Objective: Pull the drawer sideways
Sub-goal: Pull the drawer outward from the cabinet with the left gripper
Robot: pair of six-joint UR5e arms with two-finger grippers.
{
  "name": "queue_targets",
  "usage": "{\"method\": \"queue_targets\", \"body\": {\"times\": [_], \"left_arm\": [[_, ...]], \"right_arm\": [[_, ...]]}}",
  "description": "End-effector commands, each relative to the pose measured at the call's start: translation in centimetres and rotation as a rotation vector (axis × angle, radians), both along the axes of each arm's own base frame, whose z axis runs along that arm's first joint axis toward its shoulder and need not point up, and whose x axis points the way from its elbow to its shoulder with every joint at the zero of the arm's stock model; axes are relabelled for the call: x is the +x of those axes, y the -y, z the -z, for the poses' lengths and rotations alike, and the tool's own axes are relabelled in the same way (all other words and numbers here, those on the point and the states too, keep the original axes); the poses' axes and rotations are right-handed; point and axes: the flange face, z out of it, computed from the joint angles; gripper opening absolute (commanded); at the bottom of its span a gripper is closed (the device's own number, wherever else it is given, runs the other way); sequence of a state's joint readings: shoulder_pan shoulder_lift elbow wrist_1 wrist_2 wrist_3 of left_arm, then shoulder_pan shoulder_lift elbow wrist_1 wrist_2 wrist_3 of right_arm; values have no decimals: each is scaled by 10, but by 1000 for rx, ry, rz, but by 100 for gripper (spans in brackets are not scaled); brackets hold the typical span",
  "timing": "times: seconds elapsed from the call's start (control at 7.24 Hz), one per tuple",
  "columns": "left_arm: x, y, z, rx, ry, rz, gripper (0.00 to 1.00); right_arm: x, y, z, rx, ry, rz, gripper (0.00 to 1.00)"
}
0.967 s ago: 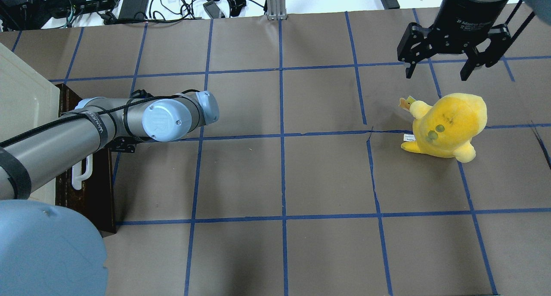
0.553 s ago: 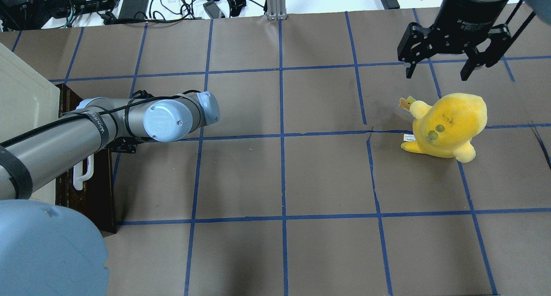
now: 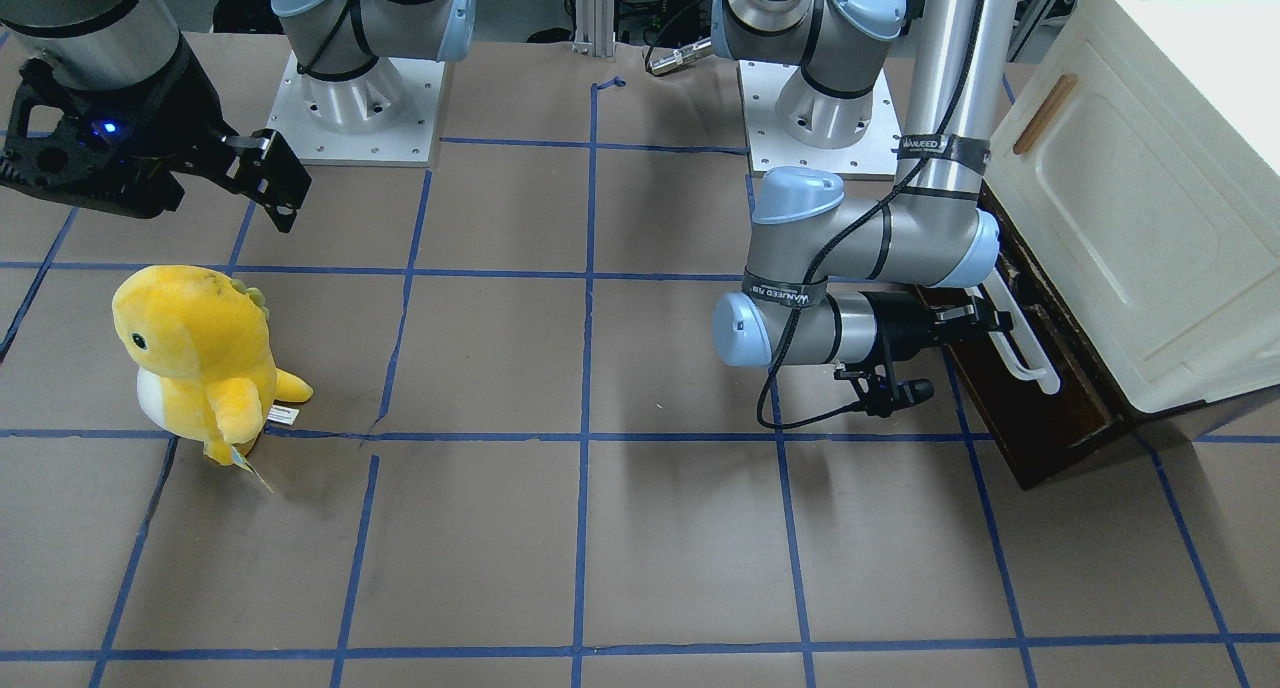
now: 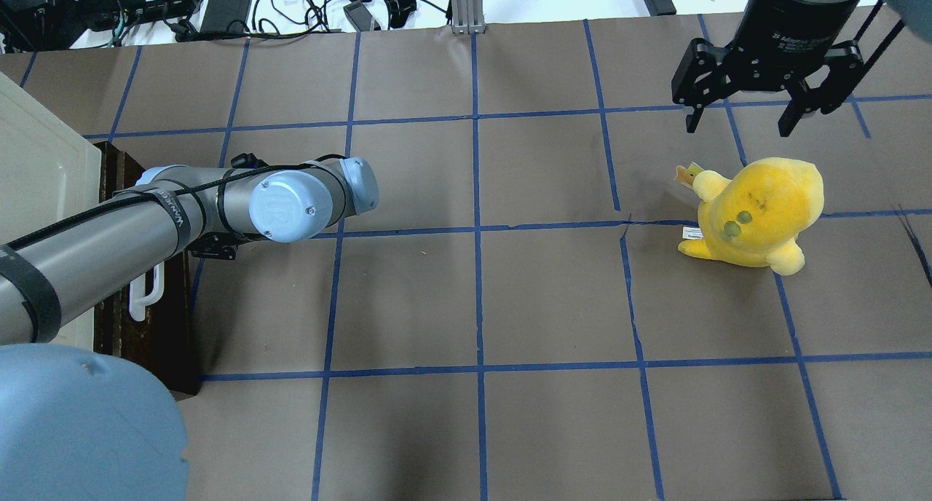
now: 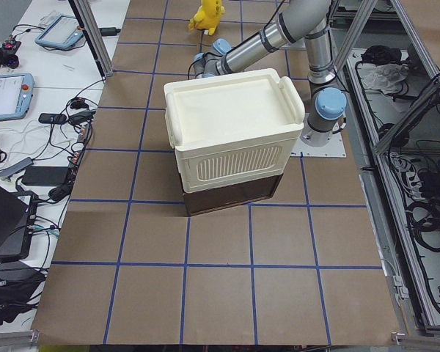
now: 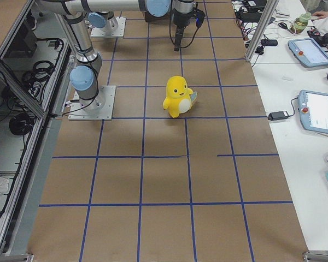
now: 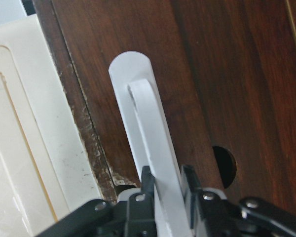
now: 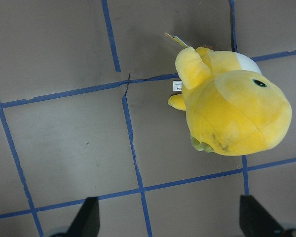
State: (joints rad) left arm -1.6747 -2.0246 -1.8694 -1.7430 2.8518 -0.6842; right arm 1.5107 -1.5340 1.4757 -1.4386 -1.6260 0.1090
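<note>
The drawer's dark brown wooden front sticks out a little from under the cream cabinet; it also shows in the overhead view. Its long white bar handle runs along the front. My left gripper is shut on this handle, one finger on each side; it reaches in sideways. In the overhead view my left arm hides part of it. My right gripper is open and empty, high above the table's far right.
A yellow plush toy stands on the brown paper below my right gripper and shows in the right wrist view. The cabinet door has a small wooden handle. Cables and power bricks lie beyond the table's far edge.
My left arm has shifted a little toward the table's middle. The white handle and the drawer front have come along with it, out from the cabinet. The right arm has not moved.
</note>
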Motion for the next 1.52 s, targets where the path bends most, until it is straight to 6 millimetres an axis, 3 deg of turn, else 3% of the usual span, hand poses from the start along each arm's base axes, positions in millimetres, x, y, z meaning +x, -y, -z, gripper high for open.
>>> {"method": "queue_targets", "body": {"times": [0.0, 1.38], "left_arm": [[-7, 0, 0, 0, 0, 14, 11], [-52, -5, -3, 13, -8, 101, 10]], "right_arm": [[0, 0, 0, 1, 0, 0, 100], [0, 0, 0, 0, 0, 0, 100]]}}
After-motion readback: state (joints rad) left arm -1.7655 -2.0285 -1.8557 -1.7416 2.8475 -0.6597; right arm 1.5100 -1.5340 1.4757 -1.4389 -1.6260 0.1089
